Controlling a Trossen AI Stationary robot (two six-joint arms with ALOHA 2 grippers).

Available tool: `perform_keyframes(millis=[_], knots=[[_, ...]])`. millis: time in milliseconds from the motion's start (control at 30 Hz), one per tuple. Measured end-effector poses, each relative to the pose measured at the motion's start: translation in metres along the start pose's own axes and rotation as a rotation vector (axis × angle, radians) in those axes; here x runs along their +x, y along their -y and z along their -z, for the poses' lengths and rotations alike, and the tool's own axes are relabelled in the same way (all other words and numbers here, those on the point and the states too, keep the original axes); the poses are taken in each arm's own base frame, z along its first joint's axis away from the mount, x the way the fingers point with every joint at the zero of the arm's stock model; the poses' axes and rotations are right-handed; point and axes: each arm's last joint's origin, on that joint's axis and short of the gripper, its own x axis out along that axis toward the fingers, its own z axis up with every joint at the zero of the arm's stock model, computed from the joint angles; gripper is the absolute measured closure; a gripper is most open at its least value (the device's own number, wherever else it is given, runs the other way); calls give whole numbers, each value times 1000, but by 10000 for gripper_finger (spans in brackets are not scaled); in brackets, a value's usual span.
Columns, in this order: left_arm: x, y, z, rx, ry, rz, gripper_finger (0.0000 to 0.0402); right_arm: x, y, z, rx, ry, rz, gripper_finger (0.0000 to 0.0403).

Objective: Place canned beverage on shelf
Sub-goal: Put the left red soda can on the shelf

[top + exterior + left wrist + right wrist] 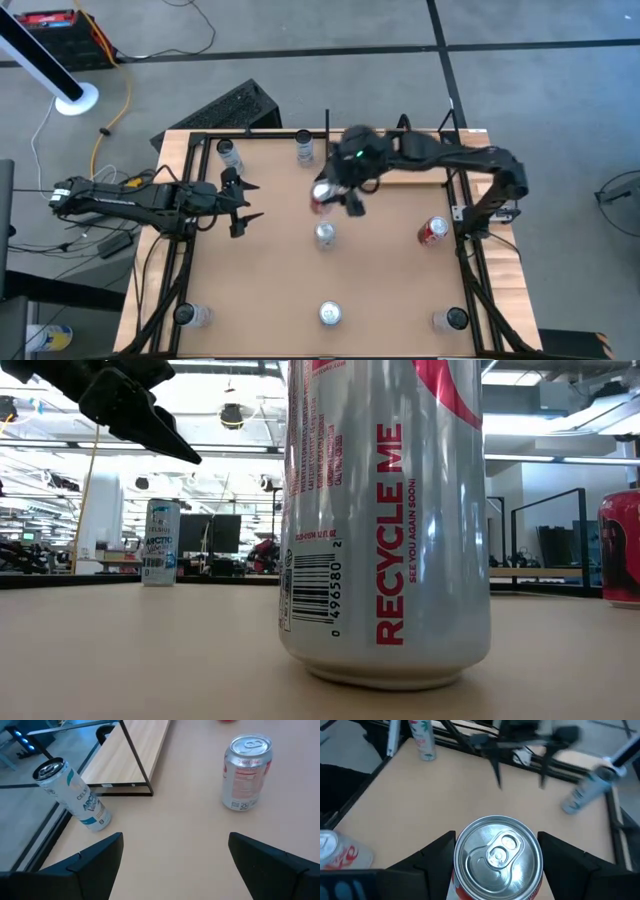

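Observation:
My right gripper (330, 193) is shut on a red and silver canned beverage (497, 855) and holds it in the air over the middle of the table's far half. The shelf (420, 180) is a pale wood board with a black frame. It lies at the table's far right, partly hidden under my right arm, and also shows in the left wrist view (135, 755). My left gripper (242, 205) hangs open above the table's left side, with nothing between its fingers (95, 865). My right gripper pinches the can's side wall just below its top rim (461, 857), one finger (432, 857) on each side. The fingers slant down at it from the table's right. The can is upright, its top up, lifted clear of the table.
More cans stand about the table. A slim blue and white one (228, 153) and another (305, 148) are near the far edge. A silver one (325, 235) is at the centre and a red one (433, 231) on the right. Three stand along the near edge, the middle one (385, 520) among them.

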Motion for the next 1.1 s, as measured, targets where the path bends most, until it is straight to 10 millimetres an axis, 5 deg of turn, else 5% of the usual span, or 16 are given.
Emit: perform_keyframes(millis=[133,300,500,733,1100], knots=[[0,0,0,0,1,8,55,-30,18,13,47,-36,57,125],[0,0,0,-13,2,7,55,-43,49,53,140,-101,152,125],[0,0,0,-22,3,7,55,-39,93,107,174,-85,283,125],[0,0,-1,-76,5,-10,55,-24,144,159,201,-43,223,125],[0,-2,-1,-112,8,-34,55,-17,209,193,188,-27,248,126]])
